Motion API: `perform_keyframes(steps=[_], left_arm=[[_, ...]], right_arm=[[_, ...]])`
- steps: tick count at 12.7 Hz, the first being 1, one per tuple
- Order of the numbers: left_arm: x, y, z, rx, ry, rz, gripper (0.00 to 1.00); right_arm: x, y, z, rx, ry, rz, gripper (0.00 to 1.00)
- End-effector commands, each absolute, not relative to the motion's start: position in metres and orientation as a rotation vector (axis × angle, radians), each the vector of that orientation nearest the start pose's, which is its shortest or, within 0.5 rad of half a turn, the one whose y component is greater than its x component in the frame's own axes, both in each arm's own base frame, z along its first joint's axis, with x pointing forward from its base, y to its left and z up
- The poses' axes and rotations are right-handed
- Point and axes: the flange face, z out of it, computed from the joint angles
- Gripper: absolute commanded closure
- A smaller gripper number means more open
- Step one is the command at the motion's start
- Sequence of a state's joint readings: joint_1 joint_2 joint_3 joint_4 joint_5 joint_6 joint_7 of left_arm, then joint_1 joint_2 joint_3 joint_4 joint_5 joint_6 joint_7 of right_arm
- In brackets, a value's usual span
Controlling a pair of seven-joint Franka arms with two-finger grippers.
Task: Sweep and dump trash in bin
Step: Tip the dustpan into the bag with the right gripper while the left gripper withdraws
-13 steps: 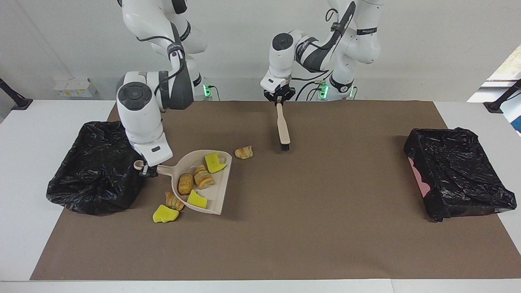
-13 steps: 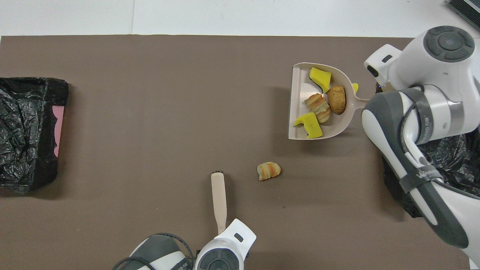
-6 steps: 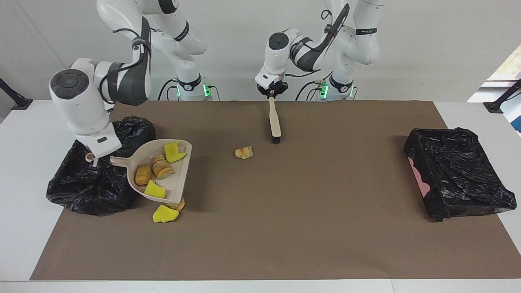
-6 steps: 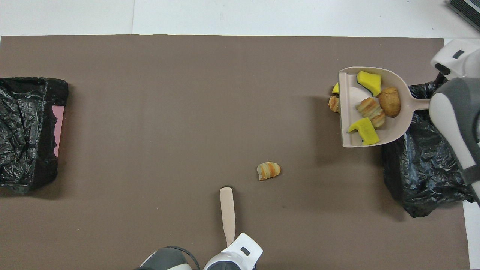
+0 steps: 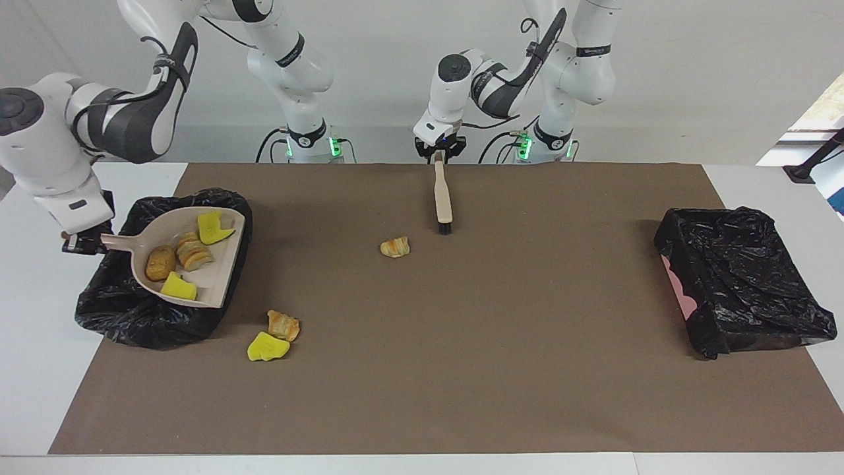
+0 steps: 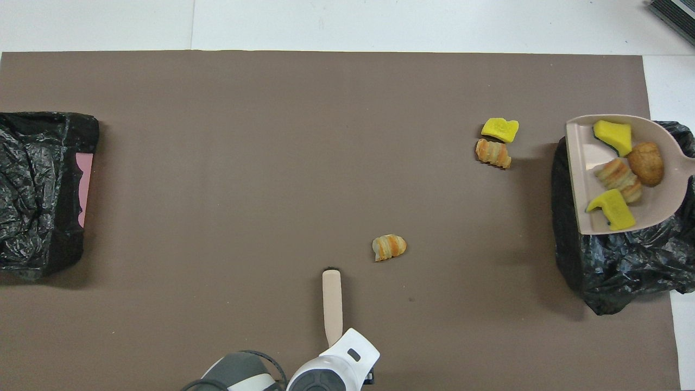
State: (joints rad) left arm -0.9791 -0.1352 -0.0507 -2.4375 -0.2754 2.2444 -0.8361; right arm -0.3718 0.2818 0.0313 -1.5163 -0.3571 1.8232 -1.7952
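The right claw (image 5: 84, 243) holds the loaded dustpan (image 5: 217, 280) over the bin (image 5: 132, 310); the left claw (image 5: 440, 156) lets go of the brush (image 5: 443, 201).

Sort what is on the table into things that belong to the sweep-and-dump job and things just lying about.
Part of the job:
- dustpan with four trash pieces, held by the right gripper over the bin
- brush at the left gripper
- three loose pieces: yellow sponge chunk, bread piece, striped roll

Lying about:
- second black-lined bin
- brown mat

We count seven trash lumps (image 5: 395, 247): three yellow, four bread-like. We see two bins (image 5: 745, 280), one dustpan (image 5: 221, 277), one brush (image 5: 443, 198).
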Motion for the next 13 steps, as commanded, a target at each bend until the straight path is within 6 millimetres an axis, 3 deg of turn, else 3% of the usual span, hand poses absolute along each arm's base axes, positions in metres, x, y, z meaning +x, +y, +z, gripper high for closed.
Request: perform_keyframes(steps=[1,2,4,7,10,12,13], left_arm=[[0.298,-0.410,0.361,-3.225,0.082,0.253,0.00],[0.326,-0.406,0.368,-3.205,0.098,0.170,0.00],[0.372,-0.403,0.382,-3.183,0.106,0.121,0.00],[0.442,-0.388,0.405,-3.117,0.144,0.001,0.00],[0.502,-0.332,0.442,-3.118,0.198,-0.109,0.00],[0.527,-0.284,0.488,-3.111,0.235,-0.133,0.00],[0.535,-0.251,0.511,-3.098,0.282,-0.125,0.00]], right_arm=[[0.592,-0.276,0.530,-2.407,-2.352,0.607,1.00],[0.590,-0.277,0.538,-2.421,-2.393,0.684,1.00],[0.581,-0.277,0.536,-2.483,-2.389,0.866,1.00],[0.567,-0.251,0.524,-2.570,-2.411,1.061,1.00],[0.535,-0.223,0.510,-2.661,-2.298,1.244,1.00],[0.524,-0.234,0.517,-2.665,-2.258,1.336,1.00],[0.523,-0.239,0.528,-2.665,-2.285,1.397,1.00]])
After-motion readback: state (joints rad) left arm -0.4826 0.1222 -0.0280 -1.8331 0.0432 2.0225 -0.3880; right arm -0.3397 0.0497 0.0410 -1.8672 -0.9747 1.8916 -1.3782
